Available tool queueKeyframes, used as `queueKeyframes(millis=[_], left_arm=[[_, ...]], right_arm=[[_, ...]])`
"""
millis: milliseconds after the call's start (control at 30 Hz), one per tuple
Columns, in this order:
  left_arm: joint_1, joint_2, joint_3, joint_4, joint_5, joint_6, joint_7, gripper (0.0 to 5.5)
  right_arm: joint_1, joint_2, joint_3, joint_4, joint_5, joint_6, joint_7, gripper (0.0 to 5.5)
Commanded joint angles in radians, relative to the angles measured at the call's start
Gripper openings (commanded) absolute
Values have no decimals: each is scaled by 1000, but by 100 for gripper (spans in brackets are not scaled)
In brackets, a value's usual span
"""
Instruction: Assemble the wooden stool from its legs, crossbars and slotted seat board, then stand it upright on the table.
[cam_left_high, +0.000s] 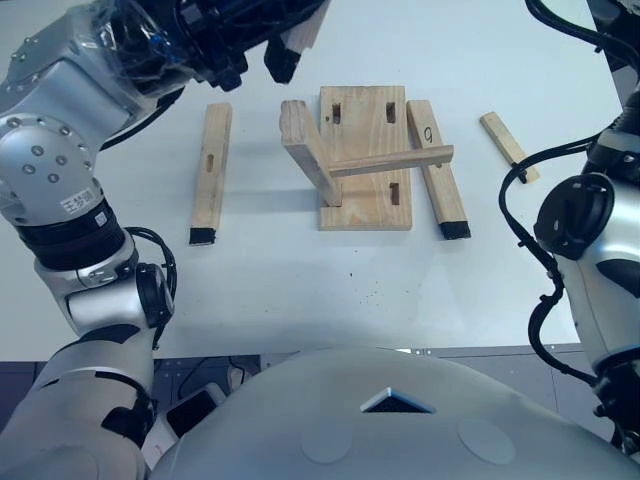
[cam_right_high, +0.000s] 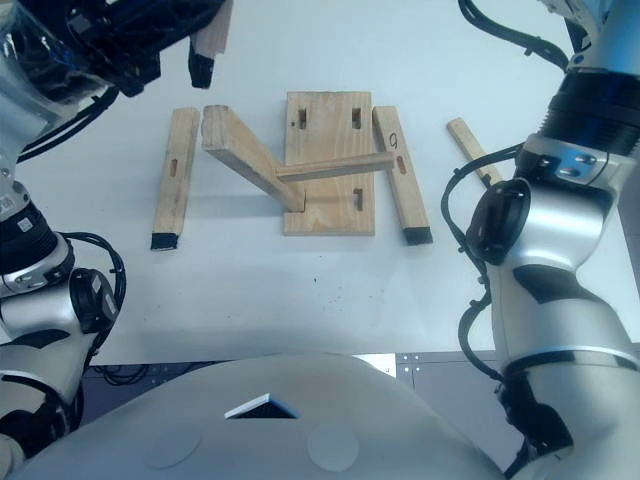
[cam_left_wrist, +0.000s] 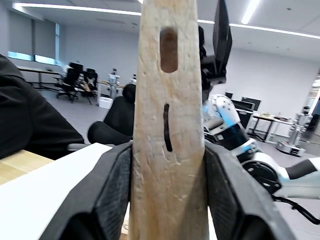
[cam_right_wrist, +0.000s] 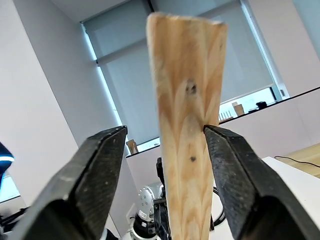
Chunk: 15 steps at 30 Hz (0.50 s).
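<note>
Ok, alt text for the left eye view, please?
A slotted seat board lies flat on the white table, one leg rising slanted from it with a crossbar jutting sideways. Loose legs lie beside the board, one left, one right; the left gripper holds another leg above.

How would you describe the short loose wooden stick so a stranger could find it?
Find the slotted wooden seat board in the middle of the white table. Right of it lies a long black-footed wooden leg, then the short wooden stick. It is thinner than that leg, with no black foot.
</note>
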Motion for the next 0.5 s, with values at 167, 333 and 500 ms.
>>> queueKeyframes(millis=[167, 333, 500], left_arm=[[37, 58, -55, -29, 3, 3, -31, 201], [22, 101, -74, 1, 36, -13, -61, 201], [-5, 88, -80, 38, 71, -42, -44, 201]], right_arm=[[5, -13, 12, -1, 15, 32, 13, 283], [21, -38, 29, -8, 15, 75, 58, 215], [26, -45, 35, -15, 4, 75, 70, 215]])
